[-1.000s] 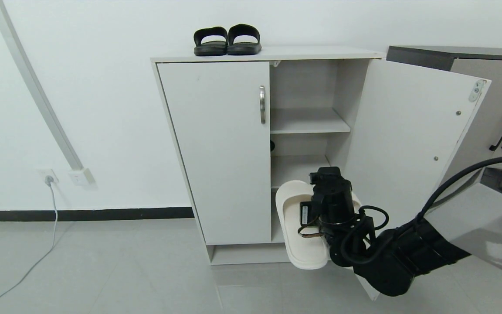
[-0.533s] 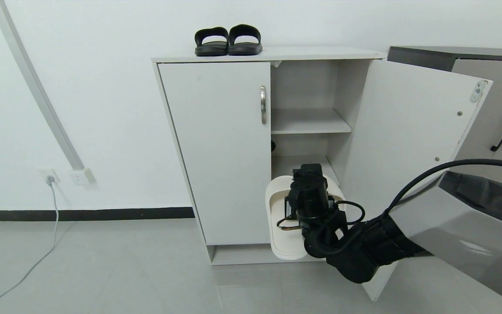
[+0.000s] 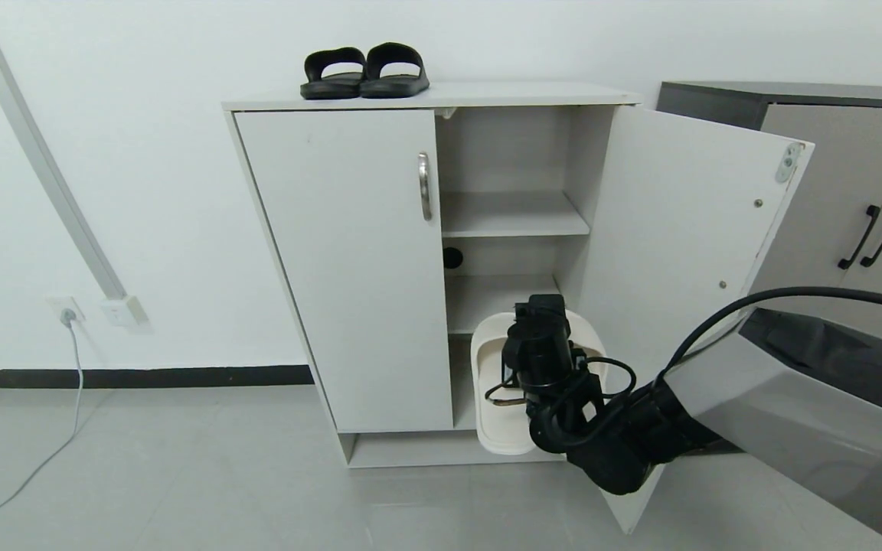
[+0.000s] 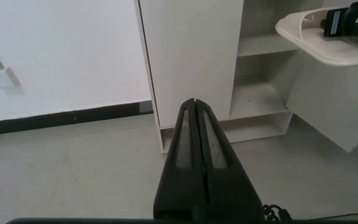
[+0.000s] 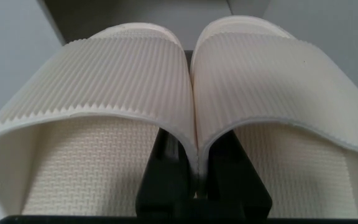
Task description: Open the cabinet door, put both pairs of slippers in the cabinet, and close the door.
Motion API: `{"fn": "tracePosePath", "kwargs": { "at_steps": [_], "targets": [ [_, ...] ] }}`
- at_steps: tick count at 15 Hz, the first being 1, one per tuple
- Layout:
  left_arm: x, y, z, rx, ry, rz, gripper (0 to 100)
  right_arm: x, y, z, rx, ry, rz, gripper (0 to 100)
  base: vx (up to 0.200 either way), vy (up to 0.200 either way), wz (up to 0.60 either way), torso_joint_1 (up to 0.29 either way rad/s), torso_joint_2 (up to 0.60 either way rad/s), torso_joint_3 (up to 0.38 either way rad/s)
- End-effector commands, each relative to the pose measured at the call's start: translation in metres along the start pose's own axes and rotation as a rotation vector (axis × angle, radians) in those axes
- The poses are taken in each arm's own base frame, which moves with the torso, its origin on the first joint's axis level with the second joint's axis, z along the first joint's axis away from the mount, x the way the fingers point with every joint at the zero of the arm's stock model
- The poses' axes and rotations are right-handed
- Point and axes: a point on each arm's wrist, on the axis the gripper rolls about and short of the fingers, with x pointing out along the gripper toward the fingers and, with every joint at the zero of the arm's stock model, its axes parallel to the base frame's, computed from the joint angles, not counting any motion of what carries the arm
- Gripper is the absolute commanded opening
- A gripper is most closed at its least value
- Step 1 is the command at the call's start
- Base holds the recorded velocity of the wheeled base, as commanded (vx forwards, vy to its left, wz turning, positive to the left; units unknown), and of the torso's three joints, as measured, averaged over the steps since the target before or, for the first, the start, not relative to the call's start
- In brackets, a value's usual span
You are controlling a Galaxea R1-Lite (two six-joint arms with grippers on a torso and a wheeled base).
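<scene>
I clamp the white slippers by their adjoining straps in my right gripper, so both enter the cabinet at its lower shelf edge together; the left gripper has its fingers pressed together.

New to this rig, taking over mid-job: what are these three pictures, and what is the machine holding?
This is a two-armed robot. The wide picture comes from a camera on its head, facing a white cabinet whose right door stands open. The other two come from cameras on its wrists. The right wrist picture looks along the right gripper, whose fingers pinch the straps of the white slippers together. The head picture shows that pair held in front of the cabinet's lower opening. The left wrist picture shows the left gripper, fingers shut on nothing, above the floor. The black slippers sit on the cabinet's top.
</scene>
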Motion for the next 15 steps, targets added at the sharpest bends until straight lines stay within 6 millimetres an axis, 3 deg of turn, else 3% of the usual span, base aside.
{"fn": "tracePosePath", "kwargs": {
  "at_steps": [1,15],
  "targets": [
    [0.000,0.000,0.000,-0.001,0.002,0.000,0,0.003,0.002,-0.008,-0.010,0.011,0.003,0,0.000,0.000,0.00,0.000,0.00,0.000],
    [0.000,0.000,0.000,-0.003,0.003,0.000,0,0.011,0.008,-0.030,-0.017,0.015,0.019,0,0.000,0.000,0.00,0.000,0.00,0.000]
  ]
}}
